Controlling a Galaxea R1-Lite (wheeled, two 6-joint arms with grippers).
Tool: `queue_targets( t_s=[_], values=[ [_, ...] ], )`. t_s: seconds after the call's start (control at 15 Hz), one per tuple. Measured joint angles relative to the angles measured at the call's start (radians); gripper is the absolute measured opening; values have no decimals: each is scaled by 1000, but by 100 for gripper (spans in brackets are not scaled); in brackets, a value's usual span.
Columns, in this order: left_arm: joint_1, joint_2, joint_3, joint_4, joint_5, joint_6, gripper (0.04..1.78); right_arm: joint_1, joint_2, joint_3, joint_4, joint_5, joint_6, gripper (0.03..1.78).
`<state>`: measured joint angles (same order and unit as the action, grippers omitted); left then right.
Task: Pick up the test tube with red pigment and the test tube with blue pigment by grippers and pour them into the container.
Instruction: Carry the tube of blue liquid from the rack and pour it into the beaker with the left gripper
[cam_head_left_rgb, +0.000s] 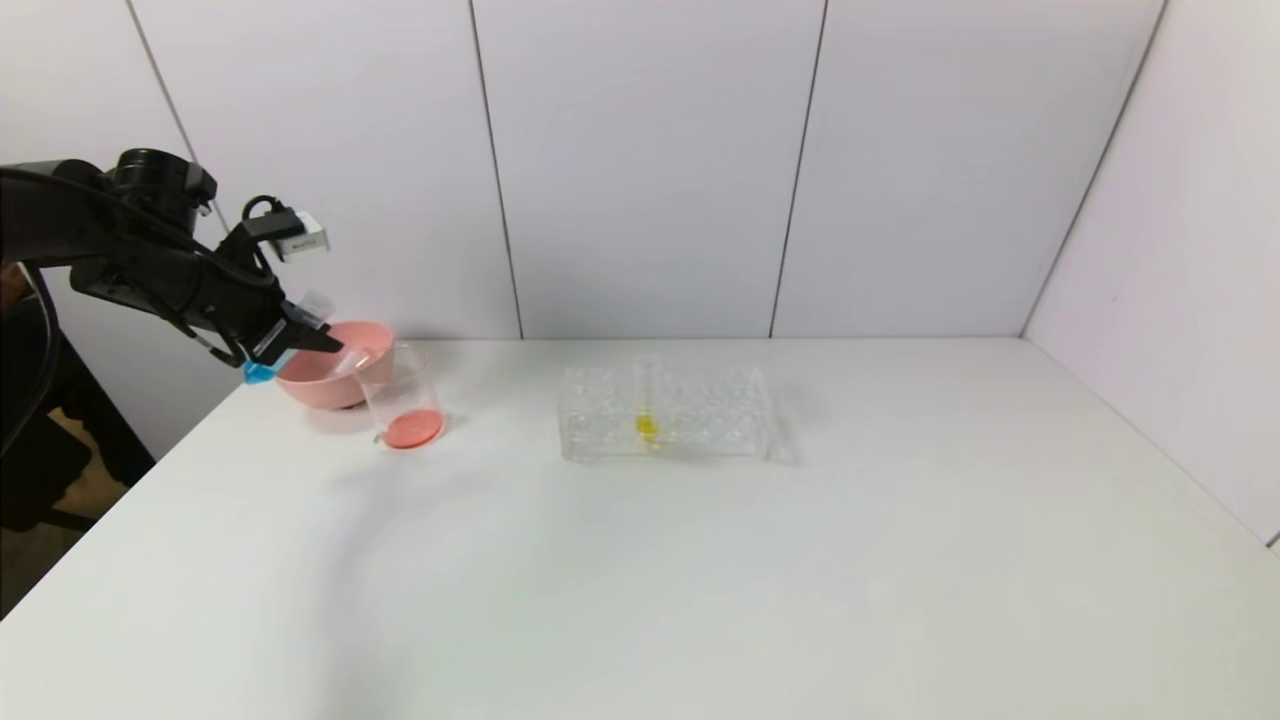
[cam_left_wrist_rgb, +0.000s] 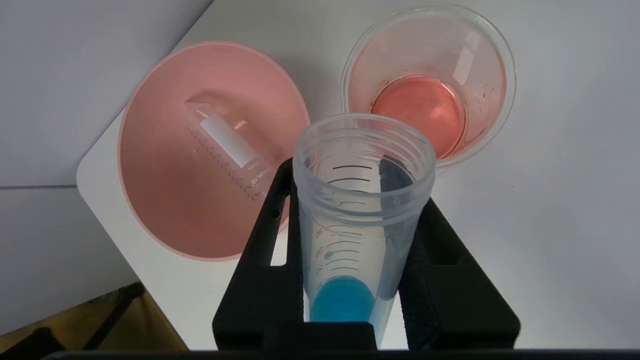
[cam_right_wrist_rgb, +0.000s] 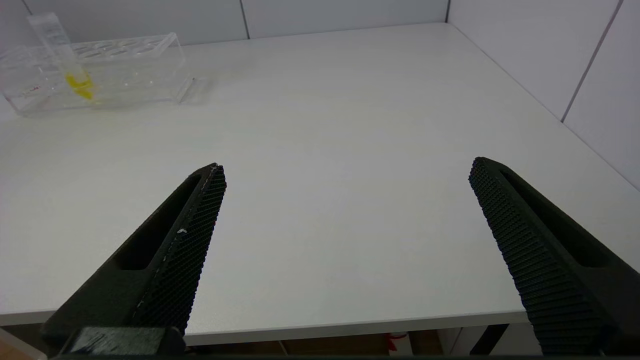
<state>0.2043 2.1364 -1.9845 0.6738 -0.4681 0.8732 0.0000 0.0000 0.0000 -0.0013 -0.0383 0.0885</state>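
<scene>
One tube left: my left claw (cam_left_wrist_rgb: 350, 300) clamps the blue tube (cam_left_wrist_rgb: 357, 225). Its mouth points right toward the beaker (cam_head_left_rgb: 403, 400), just beside. Right claw (cam_right_wrist_rgb: 345, 250) gapes, idle.

Looked like a lab mock-up, plain white bench (cam_head_left_rgb: 700, 560), grey panelled walls (cam_head_left_rgb: 640, 160), clear tube rack (cam_head_left_rgb: 665, 412), beaker (cam_head_left_rgb: 403, 405) of red liquid.

left pincer (cam_left_wrist_rgb: 357, 280) clamps blue tube (cam_left_wrist_rgb: 357, 225); beaker (cam_left_wrist_rgb: 430, 80) holds red liquid; pink bowl (cam_left_wrist_rgb: 165, 200) holds empty tube (cam_left_wrist_rgb: 230, 145)
</scene>
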Motion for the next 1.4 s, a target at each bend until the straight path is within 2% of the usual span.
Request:
queue_targets(
  t_s=[0.47, 1.07, 1.4],
  values=[
    [-70, 10, -36, -24, 161, 145, 53, 0, 0, 0, 0, 0, 0, 177],
    [-177, 11, -41, -36, 357, 235, 53, 0, 0, 0, 0, 0, 0, 177],
    [-204, 11, -40, -29, 466, 267, 53, 0, 0, 0, 0, 0, 0, 177]
  ],
)
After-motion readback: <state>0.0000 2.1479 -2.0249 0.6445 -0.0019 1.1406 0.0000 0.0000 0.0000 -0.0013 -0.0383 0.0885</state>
